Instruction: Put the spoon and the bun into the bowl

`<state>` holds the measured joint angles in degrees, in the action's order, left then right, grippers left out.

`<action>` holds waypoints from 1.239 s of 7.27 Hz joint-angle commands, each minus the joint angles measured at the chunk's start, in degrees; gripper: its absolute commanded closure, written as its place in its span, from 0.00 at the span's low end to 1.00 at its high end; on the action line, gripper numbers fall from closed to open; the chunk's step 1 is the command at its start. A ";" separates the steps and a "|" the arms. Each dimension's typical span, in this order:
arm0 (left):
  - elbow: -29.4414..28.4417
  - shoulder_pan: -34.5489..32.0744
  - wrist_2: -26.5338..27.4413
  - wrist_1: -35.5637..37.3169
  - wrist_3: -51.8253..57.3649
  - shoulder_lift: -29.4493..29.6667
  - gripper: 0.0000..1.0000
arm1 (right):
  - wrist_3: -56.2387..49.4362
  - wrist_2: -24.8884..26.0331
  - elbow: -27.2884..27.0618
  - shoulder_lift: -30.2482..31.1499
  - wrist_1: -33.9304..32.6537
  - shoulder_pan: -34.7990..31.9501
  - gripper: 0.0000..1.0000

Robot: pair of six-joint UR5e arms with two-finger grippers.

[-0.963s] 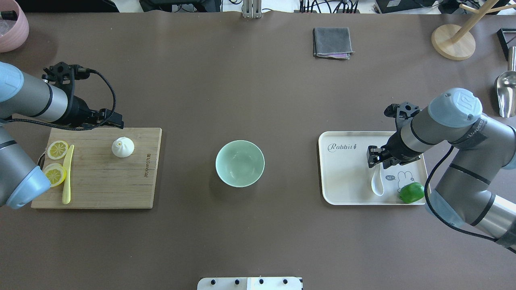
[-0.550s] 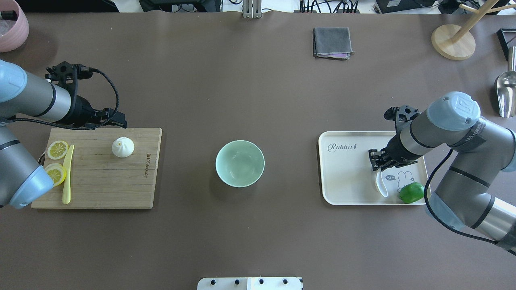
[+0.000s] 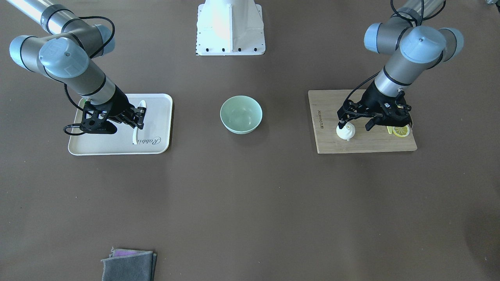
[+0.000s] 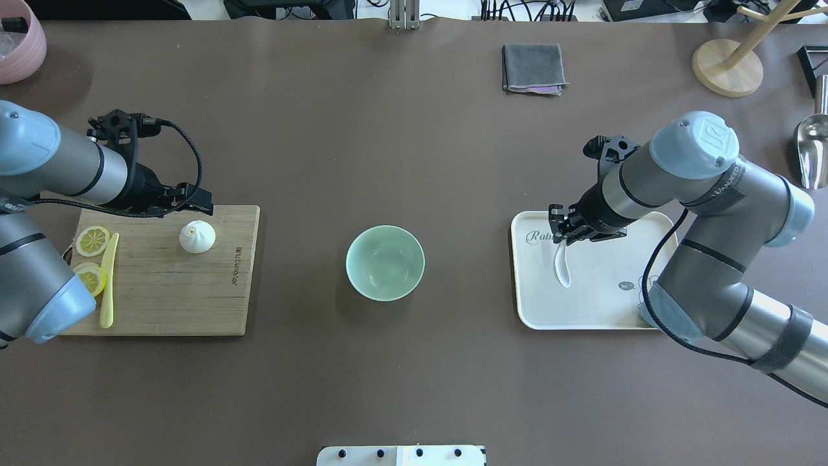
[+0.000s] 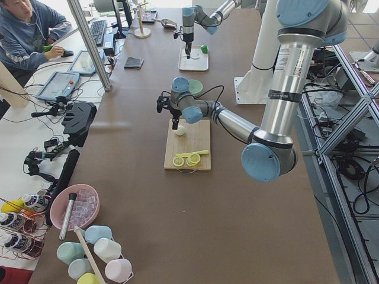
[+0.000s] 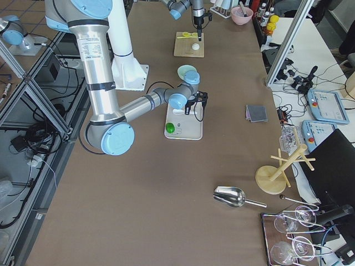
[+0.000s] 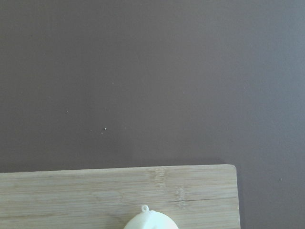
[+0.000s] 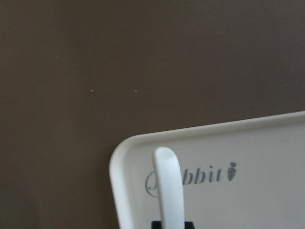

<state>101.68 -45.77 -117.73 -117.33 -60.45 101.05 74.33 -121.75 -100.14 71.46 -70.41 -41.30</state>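
The pale mint-green bowl [image 4: 385, 262] stands empty at the table's middle. My right gripper [image 4: 561, 238] is shut on the white spoon [image 4: 563, 268] and holds it over the left part of the white tray [image 4: 582, 310]. The scoop hangs toward the robot. The handle tip sticks out past the fingers in the right wrist view [image 8: 167, 186]. The white pleated bun [image 4: 196, 236] sits on the wooden cutting board [image 4: 194, 298]. My left gripper [image 4: 194, 200] is open and empty, just beyond the bun's far side. The bun's top shows at the bottom edge of the left wrist view [image 7: 150, 220].
Two lemon slices [image 4: 92, 240] and a yellow-green knife [image 4: 108, 278] lie on the board's left end. A green lime [image 6: 171, 128] sits on the tray's near right corner. A grey cloth [image 4: 533, 68], a wooden stand [image 4: 728, 65], a metal scoop [image 4: 812, 152] and a pink bowl [image 4: 16, 39] lie far back.
My right gripper has taken the spoon off the tray's right part and carried it left toward the bowl. My left gripper has moved a little right, closer to the bun.
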 commanded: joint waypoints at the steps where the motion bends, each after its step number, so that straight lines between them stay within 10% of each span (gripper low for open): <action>1: 0.01 1.38 0.04 0.00 -0.19 0.03 0.05 | 14.96 1.67 0.65 -12.69 -5.41 1.56 1.00; 4: -0.08 3.57 1.26 -0.09 -0.19 0.03 0.05 | 32.49 18.94 7.65 -23.45 -6.77 11.65 1.00; 6: 0.18 4.90 2.15 -0.17 -0.28 -0.06 0.07 | 33.51 21.64 8.74 -24.00 -6.41 13.53 0.89; 8: 0.09 4.99 1.98 -0.09 0.59 -0.76 0.12 | 37.19 24.53 8.91 -24.27 -6.50 13.62 0.41; 9: -0.25 4.99 1.98 -0.09 0.60 -0.76 0.18 | 37.11 24.63 8.91 -24.35 -6.41 13.62 0.00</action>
<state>101.68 -40.83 -115.71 -117.45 -60.03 100.46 110.79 -97.89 -91.33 47.27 -76.87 -27.75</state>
